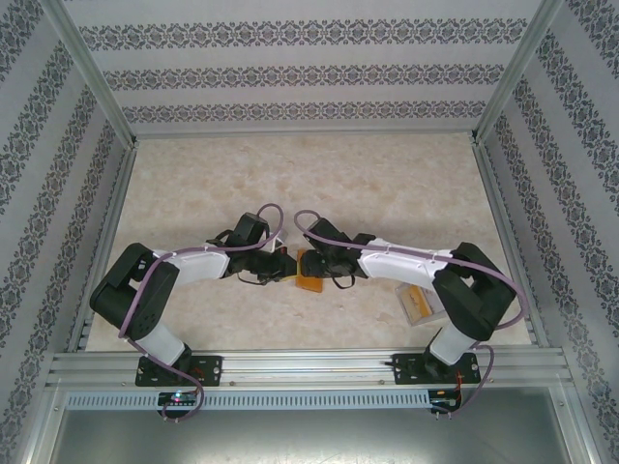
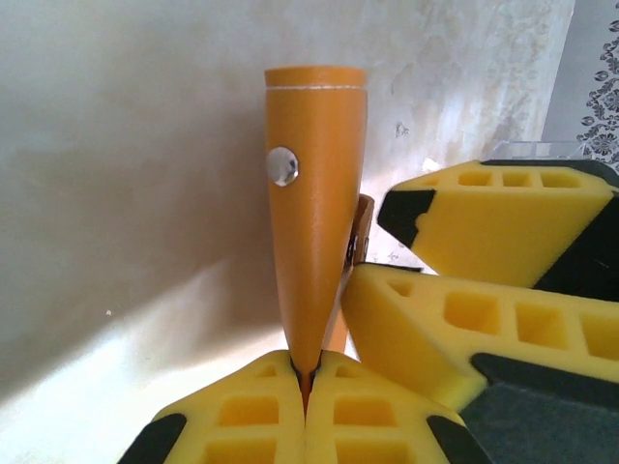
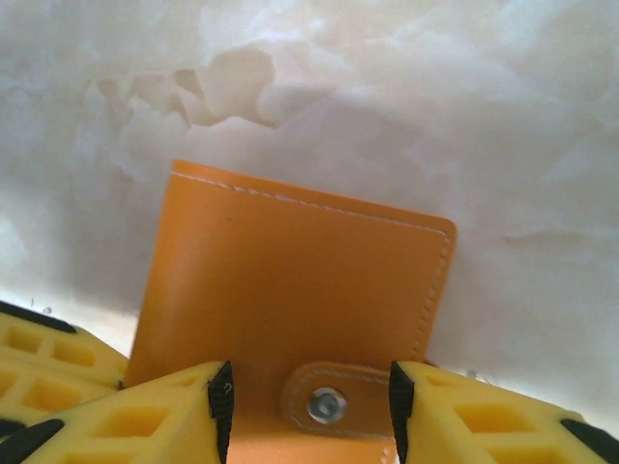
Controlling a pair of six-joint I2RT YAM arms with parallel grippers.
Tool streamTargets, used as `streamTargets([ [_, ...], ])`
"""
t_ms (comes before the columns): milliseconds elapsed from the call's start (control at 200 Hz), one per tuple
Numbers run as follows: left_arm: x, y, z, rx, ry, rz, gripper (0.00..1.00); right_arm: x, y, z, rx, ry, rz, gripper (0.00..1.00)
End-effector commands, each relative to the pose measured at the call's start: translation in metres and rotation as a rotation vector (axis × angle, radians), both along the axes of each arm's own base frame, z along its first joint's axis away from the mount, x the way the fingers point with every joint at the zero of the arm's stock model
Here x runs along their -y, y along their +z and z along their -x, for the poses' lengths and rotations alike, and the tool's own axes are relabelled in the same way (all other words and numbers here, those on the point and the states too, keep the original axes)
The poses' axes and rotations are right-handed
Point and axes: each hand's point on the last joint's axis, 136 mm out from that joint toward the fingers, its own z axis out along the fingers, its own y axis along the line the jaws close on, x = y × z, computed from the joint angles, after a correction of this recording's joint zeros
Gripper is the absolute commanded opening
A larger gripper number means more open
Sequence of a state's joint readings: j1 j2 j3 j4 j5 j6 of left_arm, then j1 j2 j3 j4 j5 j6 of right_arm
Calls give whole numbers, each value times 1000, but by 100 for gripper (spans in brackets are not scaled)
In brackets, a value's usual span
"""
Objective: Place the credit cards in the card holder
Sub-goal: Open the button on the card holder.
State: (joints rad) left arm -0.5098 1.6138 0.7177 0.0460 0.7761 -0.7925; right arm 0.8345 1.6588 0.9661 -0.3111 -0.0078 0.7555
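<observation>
Card holder (image 2: 315,242) edge (in left gripper (image 2: 308,379))

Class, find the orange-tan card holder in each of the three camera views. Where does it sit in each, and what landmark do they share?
Top external: card holder just below the picture's centre.
Left wrist: centre, seen edge-on, its near edge pinched in the left gripper.
Right wrist: lower centre, broad face to the camera, clasp tab at the bottom.
Shared landmark: the pale marbled tabletop behind it.
</observation>
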Motion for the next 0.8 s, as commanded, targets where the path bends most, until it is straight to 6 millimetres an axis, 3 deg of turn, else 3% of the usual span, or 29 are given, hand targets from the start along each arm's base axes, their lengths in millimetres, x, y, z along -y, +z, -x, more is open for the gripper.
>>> streamTargets([
  [0,6,8,-3,37,-9,28,0,9,-21,4,-37,2,105,49],
  [200,1,3,-3,37,5,-4,0,24,-46,15,-103,-13,205,37],
  [440,-22,-12,-4,39,97,-121,0,62,-43,20,-65,-44,350,21],
  [615,-28,-18,-1,26,124,-124,0,77,-45,25,-66,-57,384,21],
  [794,-27,-19,-2,18,126,-122,0,76,-42,24,-63,-67,365,21],
])
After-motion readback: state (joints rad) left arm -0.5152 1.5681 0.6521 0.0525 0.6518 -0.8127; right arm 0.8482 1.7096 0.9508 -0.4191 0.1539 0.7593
